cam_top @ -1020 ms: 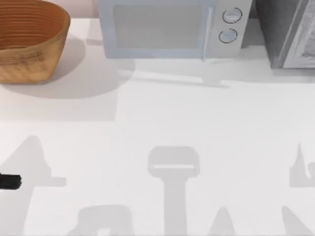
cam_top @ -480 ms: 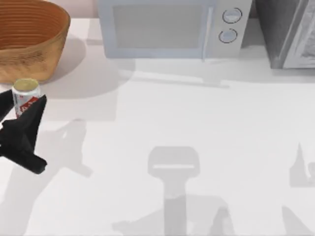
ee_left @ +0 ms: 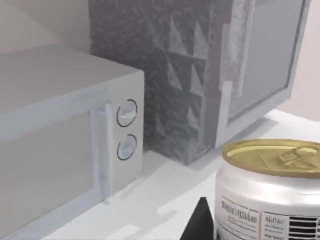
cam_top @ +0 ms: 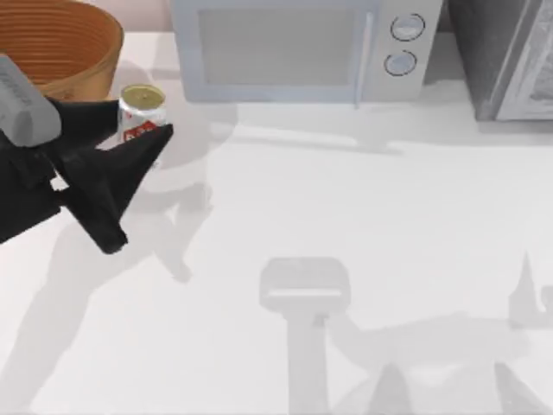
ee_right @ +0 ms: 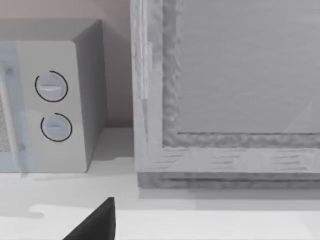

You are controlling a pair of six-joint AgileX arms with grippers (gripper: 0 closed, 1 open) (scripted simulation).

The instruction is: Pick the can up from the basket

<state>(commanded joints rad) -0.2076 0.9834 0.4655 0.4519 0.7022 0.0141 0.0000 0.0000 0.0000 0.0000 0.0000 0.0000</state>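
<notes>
My left gripper held the can, its dark fingers closed on the can's sides, just to the right of the basket and clear of its rim. The can stood upright in my grasp, gold-yellow top up, red markings showing between the fingers. The basket sat at the table's far left corner, partly cut by the top view's edge, with my left arm lying across its near wall.

Behind the can stood a pale microwave with two round dials, close enough that its front face bounded the room beyond the can. To the right of the microwave stood a grey textured cabinet at the far right corner. The white table lay bare from the middle to the right edge, so the open room was toward the near side and the right.

The left wrist view put the can close up, with printed text on its white wall, one dark fingertip beside it, and the microwave and cabinet behind. The right wrist view faced the cabinet's glass door and the microwave's dials, with a dark fingertip at its lower edge; I could not tell how wide my right gripper stood.
</notes>
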